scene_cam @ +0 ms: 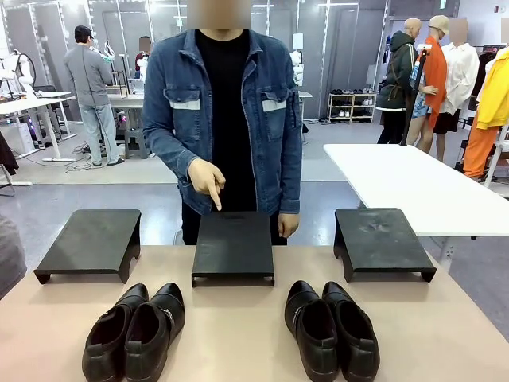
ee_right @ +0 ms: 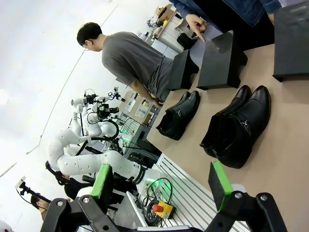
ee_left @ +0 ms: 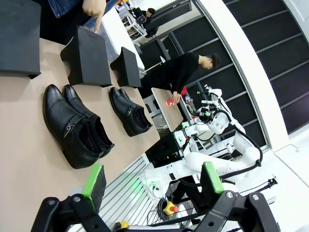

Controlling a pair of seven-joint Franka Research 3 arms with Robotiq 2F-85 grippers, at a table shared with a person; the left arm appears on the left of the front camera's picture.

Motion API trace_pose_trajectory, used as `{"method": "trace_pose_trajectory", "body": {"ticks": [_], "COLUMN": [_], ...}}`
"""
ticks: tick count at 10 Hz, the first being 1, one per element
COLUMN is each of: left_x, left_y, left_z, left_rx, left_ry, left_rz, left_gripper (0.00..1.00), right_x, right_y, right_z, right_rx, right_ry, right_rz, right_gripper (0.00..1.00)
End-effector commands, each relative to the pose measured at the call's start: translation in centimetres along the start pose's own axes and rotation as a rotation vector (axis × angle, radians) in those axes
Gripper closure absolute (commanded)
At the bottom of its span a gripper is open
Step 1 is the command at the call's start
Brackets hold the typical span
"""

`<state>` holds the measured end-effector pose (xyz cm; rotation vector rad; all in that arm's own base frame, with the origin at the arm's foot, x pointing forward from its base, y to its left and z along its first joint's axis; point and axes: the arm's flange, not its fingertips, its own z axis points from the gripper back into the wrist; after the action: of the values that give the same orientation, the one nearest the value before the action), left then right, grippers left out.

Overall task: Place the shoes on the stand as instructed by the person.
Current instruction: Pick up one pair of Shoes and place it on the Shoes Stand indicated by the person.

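Two pairs of glossy black shoes stand on the tan table: the left pair and the right pair. Behind them are three low black stands, left, middle and right. The person in a denim jacket points a finger down at the middle stand. My left gripper hangs open off the table's near edge, with the left pair ahead of it. My right gripper is open too, the right pair ahead of it. Nothing is between either gripper's fingers.
A white table stands behind the right stand. The tan table's near edge runs close in front of the shoes. There is bare tabletop between the two pairs.
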<state>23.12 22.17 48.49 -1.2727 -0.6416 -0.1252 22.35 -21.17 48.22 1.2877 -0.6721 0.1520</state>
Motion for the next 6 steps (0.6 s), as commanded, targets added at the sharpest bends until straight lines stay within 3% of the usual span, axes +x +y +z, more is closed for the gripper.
{"method": "trace_pose_trajectory", "body": {"ticks": [1, 3, 6], "left_x": [0.8, 1.3, 1.2], "left_y": [-3.5, -8.3, -13.7], "left_z": [-3.2, -9.2, -18.2], "left_rx": [0.073, 0.224, 0.454], "left_ry": [0.062, 0.21, 0.323], "left_rz": [0.001, -0.011, -0.039], "left_gripper": [0.0, 0.0, 0.0], "right_x": [0.0, 0.0, 0.0], "right_y": [0.0, 0.0, 0.0], "right_z": [0.2, 0.2, 0.2], "right_rx": [0.003, 0.003, 0.003], "right_ry": [0.0, 0.0, 0.0], "right_rz": [0.019, 0.019, 0.019], "right_gripper": [0.0, 0.0, 0.0]}}
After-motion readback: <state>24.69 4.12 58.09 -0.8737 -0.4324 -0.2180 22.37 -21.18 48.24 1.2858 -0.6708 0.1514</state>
